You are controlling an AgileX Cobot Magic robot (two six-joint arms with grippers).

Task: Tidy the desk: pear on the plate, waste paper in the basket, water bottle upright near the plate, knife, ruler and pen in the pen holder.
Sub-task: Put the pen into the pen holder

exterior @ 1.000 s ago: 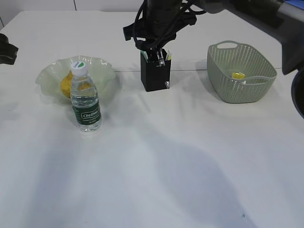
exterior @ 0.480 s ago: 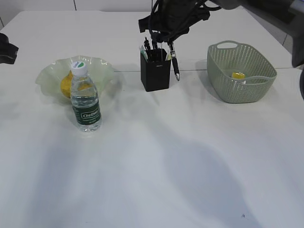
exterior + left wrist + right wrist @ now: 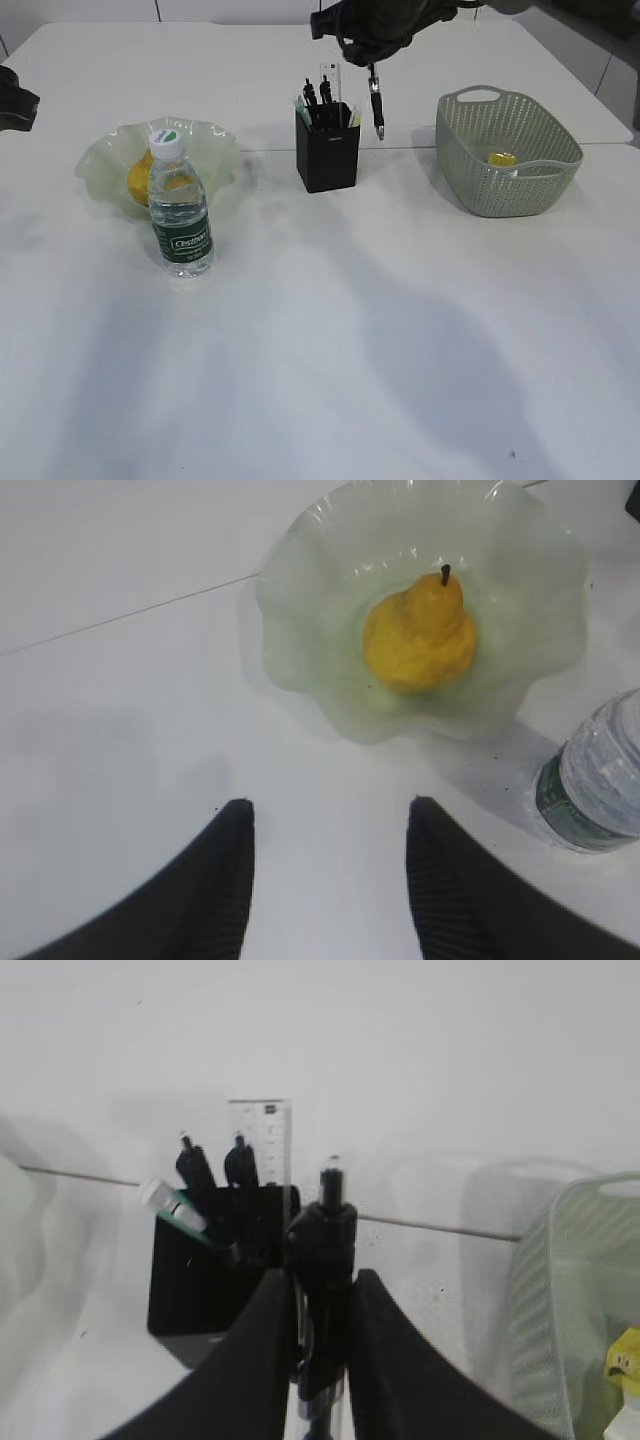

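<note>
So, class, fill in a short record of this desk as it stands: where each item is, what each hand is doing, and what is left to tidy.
pear: on the green glass plate
water bottle: upright, just in front of the plate
pen holder: holds ruler and other dark items
basket: yellow paper scrap inside
right hand: shut on black pen, held above and right of the holder
left hand: open, empty, near the plate
left to do: pen into the holder
</note>
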